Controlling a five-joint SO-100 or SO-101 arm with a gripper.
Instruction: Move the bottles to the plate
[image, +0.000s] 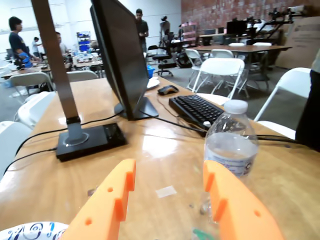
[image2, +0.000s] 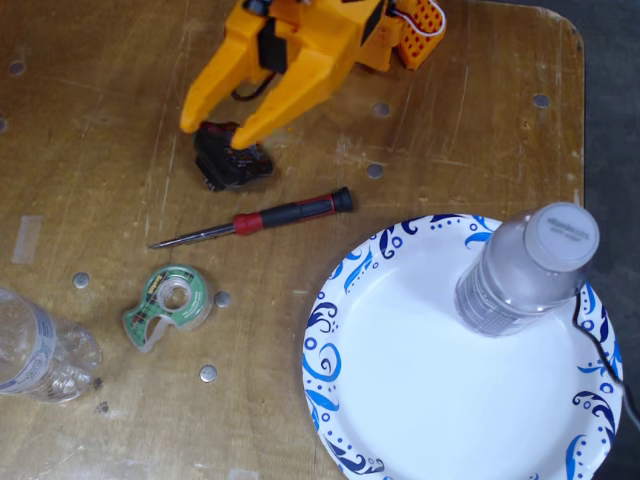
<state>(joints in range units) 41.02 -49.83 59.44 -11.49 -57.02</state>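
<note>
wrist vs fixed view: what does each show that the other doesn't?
Wrist only: monitor, keyboard, mouse, lamp base, chairs and people behind.

Fixed only: bottle on the plate, screwdriver, tape dispenser.

Both: open orange gripper, the off-plate bottle, the plate, the wooden table.

Left edge of the fixed view cuts the standing bottle (image2: 35, 348). The plate (image2: 340, 300) runs off bottom; arm's (image2: 300, 60) top cropped
</note>
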